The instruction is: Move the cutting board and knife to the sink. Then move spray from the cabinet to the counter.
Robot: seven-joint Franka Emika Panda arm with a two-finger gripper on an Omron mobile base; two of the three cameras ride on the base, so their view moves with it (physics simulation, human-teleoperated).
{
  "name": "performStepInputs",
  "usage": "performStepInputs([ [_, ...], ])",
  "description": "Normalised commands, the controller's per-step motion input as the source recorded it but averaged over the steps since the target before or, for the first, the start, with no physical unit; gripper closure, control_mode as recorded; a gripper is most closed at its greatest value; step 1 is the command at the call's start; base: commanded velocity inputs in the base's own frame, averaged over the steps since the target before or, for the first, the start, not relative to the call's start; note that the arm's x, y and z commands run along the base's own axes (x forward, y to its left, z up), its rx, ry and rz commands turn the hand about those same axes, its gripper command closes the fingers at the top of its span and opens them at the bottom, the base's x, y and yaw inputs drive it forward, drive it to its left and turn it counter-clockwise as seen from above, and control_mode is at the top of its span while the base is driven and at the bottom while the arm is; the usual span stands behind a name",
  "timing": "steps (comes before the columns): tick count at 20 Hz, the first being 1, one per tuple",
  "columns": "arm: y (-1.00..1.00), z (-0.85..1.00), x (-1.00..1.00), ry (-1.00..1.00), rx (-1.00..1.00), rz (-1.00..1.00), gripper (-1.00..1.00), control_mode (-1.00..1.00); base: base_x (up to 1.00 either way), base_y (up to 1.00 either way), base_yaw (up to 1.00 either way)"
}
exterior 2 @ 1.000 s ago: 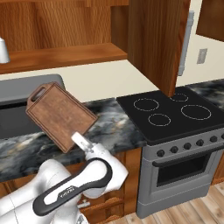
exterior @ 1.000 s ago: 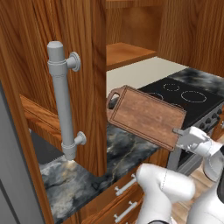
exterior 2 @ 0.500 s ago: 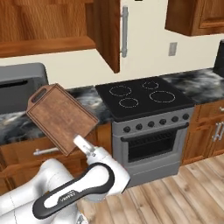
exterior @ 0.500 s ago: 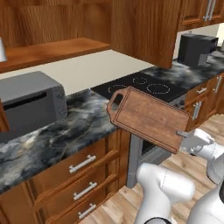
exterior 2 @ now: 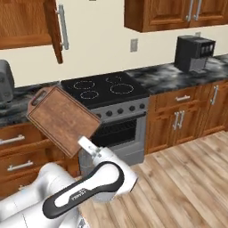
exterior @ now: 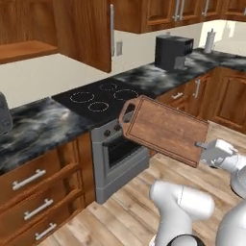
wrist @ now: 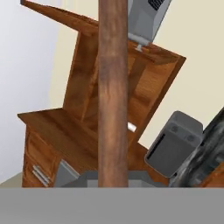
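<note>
cutting board [exterior: 166, 129] clamped edge-on in tool [exterior: 201, 145]

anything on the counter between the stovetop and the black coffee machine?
Nothing: in the right base view the counter is bare marble between the stovetop and the coffee machine.

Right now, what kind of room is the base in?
A rendered home kitchen, by the look of it: a black stovetop over an oven, wooden wall cabinets, and a dark marble-look counter with drawers below.

Glossy white rounded arm [exterior 2: 67, 196] segments with a black band, pale grey lettering along it
</note>
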Motion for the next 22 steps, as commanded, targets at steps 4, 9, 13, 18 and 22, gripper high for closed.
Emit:
performStepInputs([
  [4, 0.00, 0.00, 0.00, 0.00, 0.00, 0.00, 1.00, 1.00, 0.00, -0.99, -0.61],
  [9, 0.00, 0.00, 0.00, 0.00, 0.00, 0.00, 1.00, 1.00, 0.01, -0.70, -0.80],
  [13, 0.00, 0.00, 0.00, 0.00, 0.00, 0.00, 1.00, 1.00, 0.01, -0.52, -0.85],
  [18, 0.00, 0.00, 0.00, 0.00, 0.00, 0.00, 1.00, 1.00, 0.00, -0.52, -0.84],
  [22, 0.00, 0.00, 0.00, 0.00, 0.00, 0.00, 1.00, 1.00, 0.04, -0.54, -0.78],
])
